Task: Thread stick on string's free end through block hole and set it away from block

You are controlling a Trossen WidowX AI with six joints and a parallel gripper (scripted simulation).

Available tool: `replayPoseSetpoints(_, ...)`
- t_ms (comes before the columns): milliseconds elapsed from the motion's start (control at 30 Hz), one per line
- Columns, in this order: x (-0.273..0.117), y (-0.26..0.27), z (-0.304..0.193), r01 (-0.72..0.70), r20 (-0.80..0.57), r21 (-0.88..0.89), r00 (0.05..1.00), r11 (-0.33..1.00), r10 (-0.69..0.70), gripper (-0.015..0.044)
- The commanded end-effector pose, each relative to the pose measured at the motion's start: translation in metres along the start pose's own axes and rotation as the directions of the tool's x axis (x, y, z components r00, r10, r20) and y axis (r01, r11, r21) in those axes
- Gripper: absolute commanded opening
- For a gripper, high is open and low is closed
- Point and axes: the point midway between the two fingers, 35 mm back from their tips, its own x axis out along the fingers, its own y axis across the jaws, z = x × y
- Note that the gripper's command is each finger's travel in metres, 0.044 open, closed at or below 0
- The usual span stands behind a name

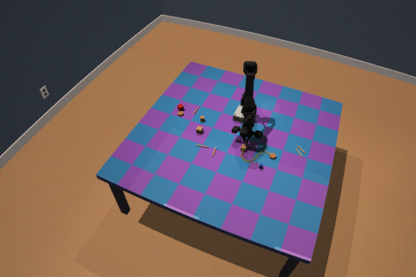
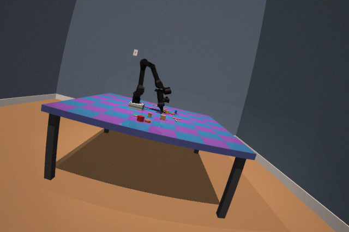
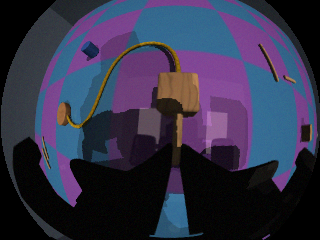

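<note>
The wooden block [image 1: 243, 147] [image 3: 178, 91] sits on the checkered table [image 1: 234, 199], just in front of the arm. My gripper [image 1: 246, 140] [image 2: 161, 109] [image 3: 175, 148] is shut on the thin stick [image 3: 178, 130]. The stick sticks out of the block's near side toward my fingers. The yellow string [image 1: 251, 159] [image 3: 110, 76] leaves the block's far side and curves to the round wooden button [image 1: 273, 155] [image 3: 63, 114], which lies flat on the table.
A small blue object [image 1: 260, 165] [image 3: 88, 48] lies near the string. Loose sticks [image 1: 202, 146] [image 1: 214, 151] [image 1: 299, 150] [image 3: 268, 62] lie to both sides. A second wooden cube [image 1: 199, 129], a short cylinder [image 1: 202, 118], a red cube [image 1: 180, 106] and a disc [image 1: 181, 112] are further left.
</note>
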Motion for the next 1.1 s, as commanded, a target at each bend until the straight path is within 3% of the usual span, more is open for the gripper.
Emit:
replayPoseSetpoints(0, 0.0, -0.001, -0.007, 0.001, -0.008, 0.006, 1.0, 1.0, 0.0, 0.0)
replayPoseSetpoints(1067, -0.009, -0.001, -0.033, -0.013, -0.01, 0.01, 1.0, 1.0, 0.013, 0.0)
